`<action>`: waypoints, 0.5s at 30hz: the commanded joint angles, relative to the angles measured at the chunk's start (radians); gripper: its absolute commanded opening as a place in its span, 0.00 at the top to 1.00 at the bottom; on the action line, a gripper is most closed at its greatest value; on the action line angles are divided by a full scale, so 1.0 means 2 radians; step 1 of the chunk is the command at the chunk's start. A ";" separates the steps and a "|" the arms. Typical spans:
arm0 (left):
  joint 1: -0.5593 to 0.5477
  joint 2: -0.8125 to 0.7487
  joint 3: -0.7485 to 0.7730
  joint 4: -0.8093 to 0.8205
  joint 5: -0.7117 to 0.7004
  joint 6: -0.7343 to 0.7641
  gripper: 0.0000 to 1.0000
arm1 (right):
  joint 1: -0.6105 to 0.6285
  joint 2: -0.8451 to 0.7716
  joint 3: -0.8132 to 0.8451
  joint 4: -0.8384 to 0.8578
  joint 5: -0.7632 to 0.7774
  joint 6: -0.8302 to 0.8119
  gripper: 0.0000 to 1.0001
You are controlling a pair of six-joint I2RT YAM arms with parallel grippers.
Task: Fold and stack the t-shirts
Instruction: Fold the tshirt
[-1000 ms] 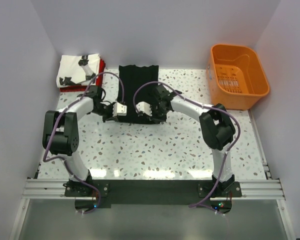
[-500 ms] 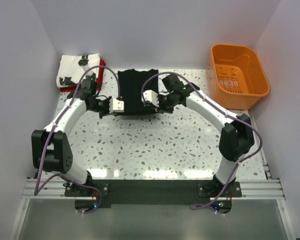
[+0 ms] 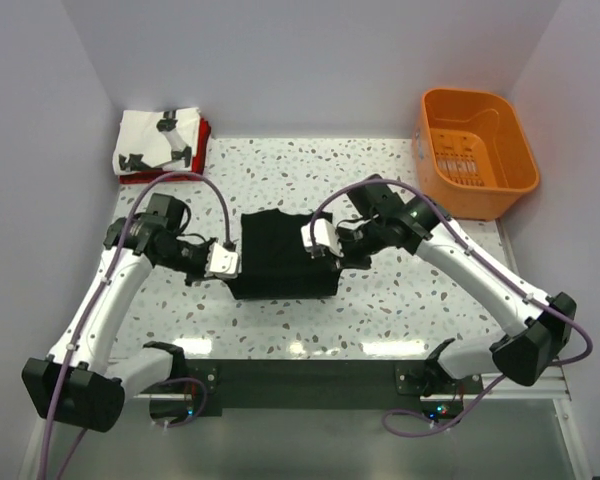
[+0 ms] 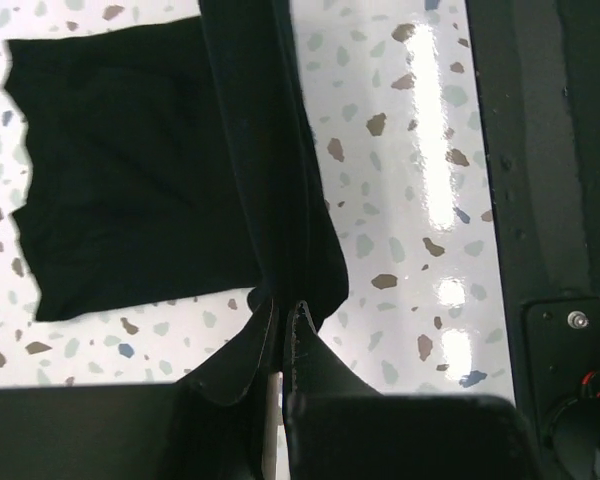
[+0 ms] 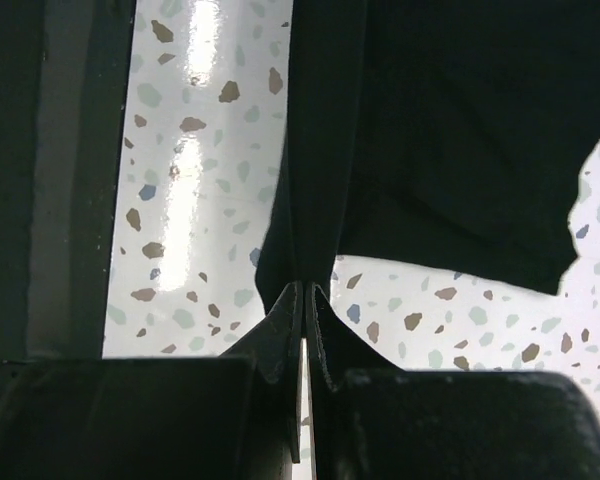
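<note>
Table (image 3: 400, 300): speckled white surface, walled on three sides. Both arms reach in over it from the near edge.

Black t-shirt (image 3: 280, 262): lies near the middle of the table, closer to the near edge, as a roughly square, doubled shape between the two grippers. In the left wrist view one part (image 4: 130, 170) lies flat on the table, while a band of the same cloth runs up from it, taut, into the fingers. The right wrist view shows a like arrangement: flat cloth (image 5: 460, 130) to one side and a raised band leading to the fingertips.

Orange basket (image 3: 470, 203): stands at the far right corner, well apart from the black t-shirt.

White t-shirt (image 3: 150, 140): folded, with black printed figures, at the far left corner. It rests on top of the red t-shirt (image 3: 203, 135), which shows only as a strip along the right and near edges.

Left gripper (image 3: 232, 264): at the left edge of the black t-shirt, fingers pinched together on a fold of the cloth (image 4: 285, 318).

Right gripper (image 3: 313, 245): at the right edge of the black t-shirt, fingers likewise clamped on the cloth (image 5: 305, 298).
</note>
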 commanded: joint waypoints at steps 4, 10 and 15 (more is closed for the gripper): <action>0.003 0.108 0.108 -0.023 -0.014 -0.016 1.00 | -0.049 0.068 0.054 -0.055 -0.004 -0.036 1.00; 0.016 0.205 0.173 -0.010 -0.013 0.002 1.00 | -0.087 0.160 0.123 -0.088 -0.016 -0.086 1.00; 0.025 0.279 0.235 -0.027 -0.009 0.024 1.00 | -0.103 0.223 0.196 -0.126 -0.027 -0.114 1.00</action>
